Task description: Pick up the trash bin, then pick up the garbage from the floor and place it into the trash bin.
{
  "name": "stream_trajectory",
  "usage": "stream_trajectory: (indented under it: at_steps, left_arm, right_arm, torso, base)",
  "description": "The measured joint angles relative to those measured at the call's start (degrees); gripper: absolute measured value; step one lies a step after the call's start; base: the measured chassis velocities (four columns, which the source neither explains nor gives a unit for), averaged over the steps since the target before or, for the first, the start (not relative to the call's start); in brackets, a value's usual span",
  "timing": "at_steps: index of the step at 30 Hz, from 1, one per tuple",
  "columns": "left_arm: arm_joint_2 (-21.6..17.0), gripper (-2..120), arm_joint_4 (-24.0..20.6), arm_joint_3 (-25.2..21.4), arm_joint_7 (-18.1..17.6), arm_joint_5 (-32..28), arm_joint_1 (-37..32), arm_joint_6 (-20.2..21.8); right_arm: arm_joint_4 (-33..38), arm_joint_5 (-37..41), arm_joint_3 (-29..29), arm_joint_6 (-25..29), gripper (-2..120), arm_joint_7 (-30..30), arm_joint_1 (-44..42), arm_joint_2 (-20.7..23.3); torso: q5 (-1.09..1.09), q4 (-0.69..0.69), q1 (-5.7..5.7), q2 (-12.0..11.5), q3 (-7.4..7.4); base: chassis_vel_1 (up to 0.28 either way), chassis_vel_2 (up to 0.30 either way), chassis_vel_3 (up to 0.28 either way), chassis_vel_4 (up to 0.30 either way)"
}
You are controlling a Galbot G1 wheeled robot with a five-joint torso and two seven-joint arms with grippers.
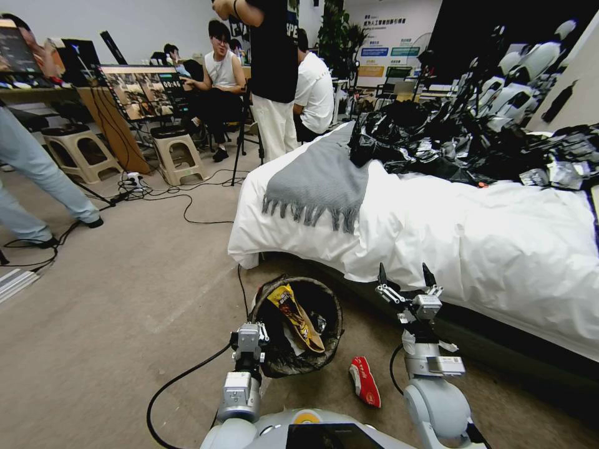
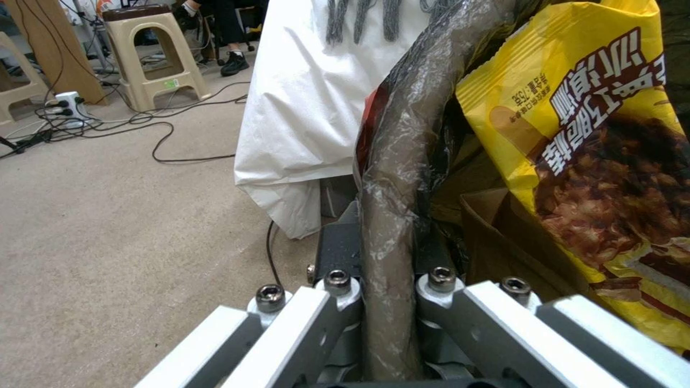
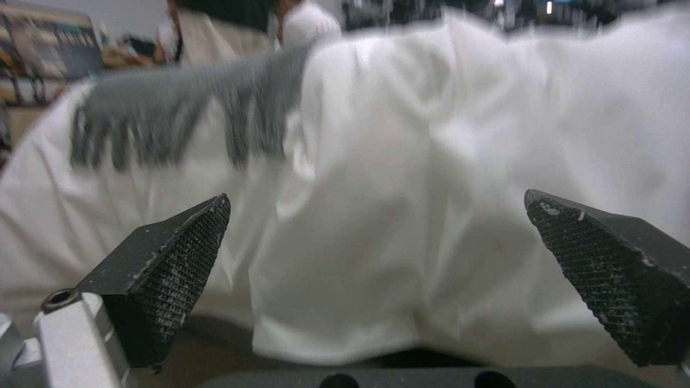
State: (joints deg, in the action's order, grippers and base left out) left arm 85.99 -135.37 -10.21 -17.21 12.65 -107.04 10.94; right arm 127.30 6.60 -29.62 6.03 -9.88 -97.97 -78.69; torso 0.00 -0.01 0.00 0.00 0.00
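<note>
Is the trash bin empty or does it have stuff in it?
Not empty: the trash bin holds a yellow snack packet.

Glossy foil packet (image 2: pixel 575 134), matt carpet (image 1: pixel 112 312)

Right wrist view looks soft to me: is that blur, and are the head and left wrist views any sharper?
Right wrist view: white bed sheet and grey blanket smeared, while the open right end effector stays crisp. Left wrist view: sharp on the trash bin rim and yellow packet. Head view: sharp, with straight edges bowed toward the borders.
</note>
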Motion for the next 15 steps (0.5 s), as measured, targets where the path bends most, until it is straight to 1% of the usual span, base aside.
stream_trajectory:
  at_steps: [1, 2, 3, 4, 5, 7, 8, 9, 11, 12, 13, 14, 15]
  left_arm:
    - [0.00, 1, 0.00, 0.00, 0.00, -0.01, 0.02, -0.01]
    - [0.00, 1, 0.00, 0.00, 0.00, -0.01, 0.02, -0.01]
    - [0.03, 1, -0.03, -0.03, -0.01, -0.03, 0.07, -0.03]
    - [0.03, 1, -0.05, -0.07, -0.01, -0.09, 0.10, -0.04]
    - [0.03, 1, -0.05, -0.07, -0.01, -0.09, 0.10, -0.04]
    - [0.02, 1, -0.15, -0.17, -0.02, -0.17, 0.15, -0.04]
    - [-0.01, 1, -0.29, -0.26, -0.03, -0.22, 0.16, -0.04]
    - [-0.01, 1, -0.29, -0.26, -0.03, -0.22, 0.16, -0.04]
    - [0.00, 1, -0.34, -0.25, -0.03, -0.24, 0.14, -0.04]
    - [0.01, 1, -0.34, -0.22, -0.04, -0.24, 0.13, -0.05]
    - [0.01, 1, -0.34, -0.12, -0.04, -0.22, 0.14, -0.06]
    - [0.01, 1, -0.34, -0.12, -0.04, -0.22, 0.14, -0.06]
    - [0.03, 1, -0.30, 0.01, -0.04, -0.19, 0.18, -0.06]
  right_arm:
    - [-0.06, 0.40, 0.19, -1.21, 100, -0.41, -0.02, 0.21]
    - [-0.06, 0.40, 0.19, -1.21, 100, -0.41, -0.02, 0.21]
    - [-0.82, 1.70, 0.88, -5.56, 100, -1.60, 0.01, 1.10]
    - [-1.88, 2.46, 1.57, -8.26, 100, -2.10, 0.08, 1.99]
    - [-1.88, 2.46, 1.57, -8.26, 100, -2.10, 0.08, 1.99]
    - [-3.12, 3.62, 2.94, -11.42, 100, -3.10, 0.03, 3.35]
    - [-4.02, 5.15, 4.02, -14.56, 100, -3.60, -0.12, 5.25]
    - [-4.02, 5.15, 4.02, -14.56, 100, -3.60, -0.12, 5.25]
    - [-5.22, 8.42, 5.17, -18.85, 100, -4.35, -0.16, 8.64]
    - [-5.67, 9.66, 5.44, -19.90, 100, -4.45, -0.15, 9.97]
    - [-6.43, 11.96, 5.95, -21.66, 100, -4.54, -0.20, 12.37]
    - [-6.43, 11.96, 5.95, -21.66, 100, -4.54, -0.20, 12.37]
    - [-6.96, 13.48, 6.27, -22.77, 100, -4.54, -0.38, 13.90]
  torso:
    - [0.00, 0.00, 0.00, 0.00, 0.00]
    - [0.00, 0.00, 0.00, 0.00, 0.00]
    - [0.01, 0.01, 0.00, 0.00, 0.00]
    - [0.00, 0.02, 0.00, 0.00, 0.00]
    - [0.00, 0.02, 0.00, 0.00, 0.00]
    - [0.02, 0.01, 0.00, 0.00, 0.00]
    - [0.02, 0.01, 0.00, 0.00, 0.00]
    - [0.02, 0.01, 0.00, 0.00, 0.00]
    - [0.02, 0.01, 0.00, 0.00, 0.00]
    - [0.01, 0.01, 0.00, 0.00, 0.00]
    - [0.02, 0.01, 0.00, 0.00, 0.00]
    - [0.02, 0.01, 0.00, 0.00, 0.00]
    - [0.02, 0.02, 0.00, 0.00, 0.00]
  base:
    - [0.000, 0.000, 0.000, 0.000]
    - [0.000, 0.000, 0.000, 0.000]
    - [0.000, 0.000, 0.000, 0.000]
    - [0.000, 0.000, 0.000, 0.000]
    - [0.000, 0.000, 0.000, 0.000]
    - [0.000, 0.000, 0.000, 0.000]
    - [0.000, 0.000, 0.000, 0.000]
    - [0.000, 0.000, 0.000, 0.000]
    - [0.000, 0.000, 0.000, 0.000]
    - [0.000, 0.000, 0.000, 0.000]
    - [0.000, 0.000, 0.000, 0.000]
    - [0.000, 0.000, 0.000, 0.000]
    - [0.000, 0.000, 0.000, 0.000]
